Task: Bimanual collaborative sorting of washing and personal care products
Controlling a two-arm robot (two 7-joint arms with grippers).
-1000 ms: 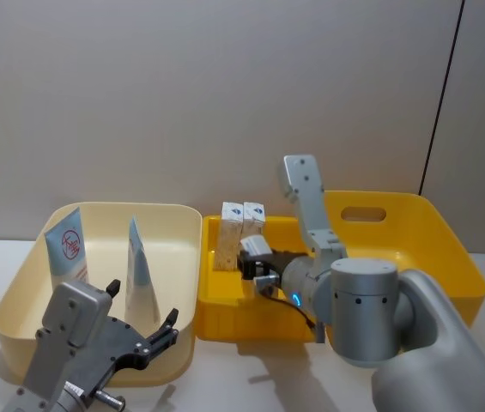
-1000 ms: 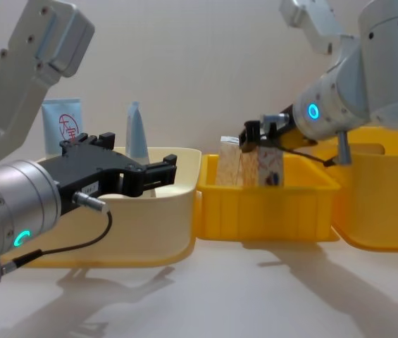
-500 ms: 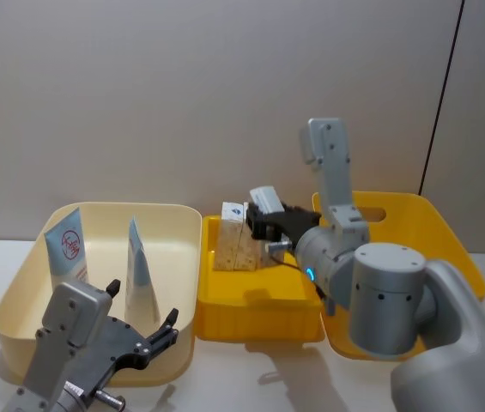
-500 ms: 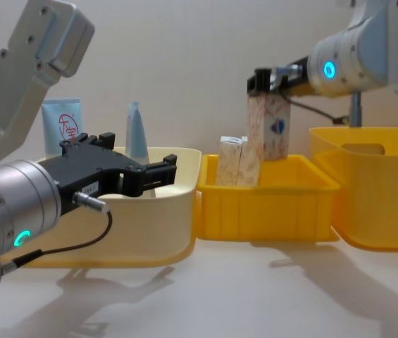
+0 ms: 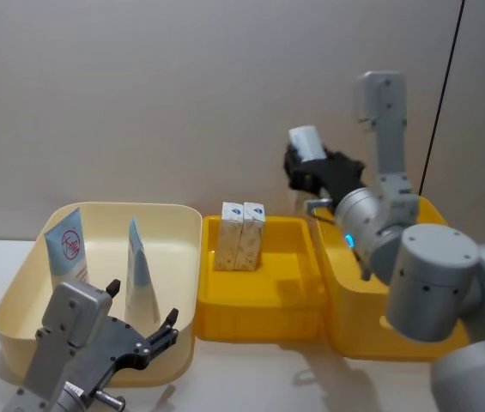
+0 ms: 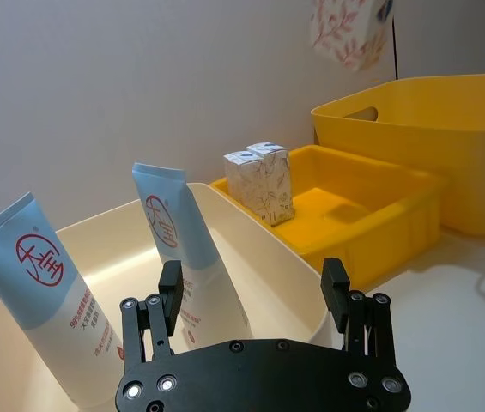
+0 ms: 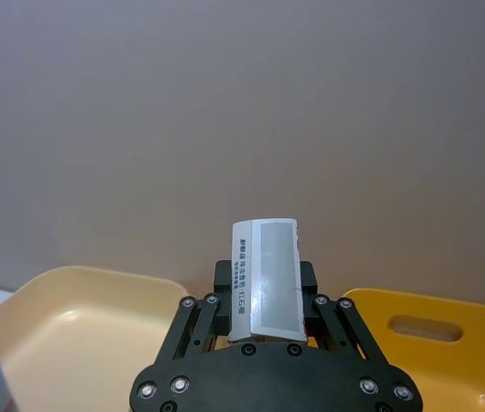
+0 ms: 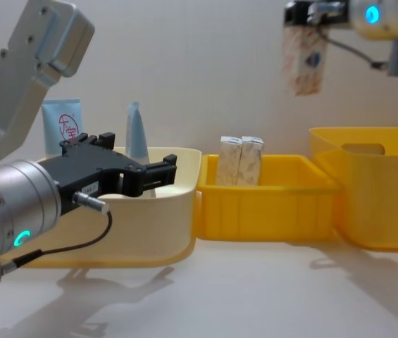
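Two blue tubes (image 5: 68,249) (image 5: 139,275), three cream cartons (image 5: 231,236) (image 5: 252,236) (image 8: 304,60), two yellow bins (image 8: 265,211) (image 8: 375,197), one cream bin (image 8: 149,232)

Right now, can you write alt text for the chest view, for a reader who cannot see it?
The right gripper holds a carton high above the yellow bins. Two more cartons stand in the small yellow bin. The left gripper hangs open before the cream bin with two tubes.

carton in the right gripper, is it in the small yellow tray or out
Out: the right gripper holds the carton high above the small yellow tray, where two others stand upright. Left gripper hovers by the cream bin.
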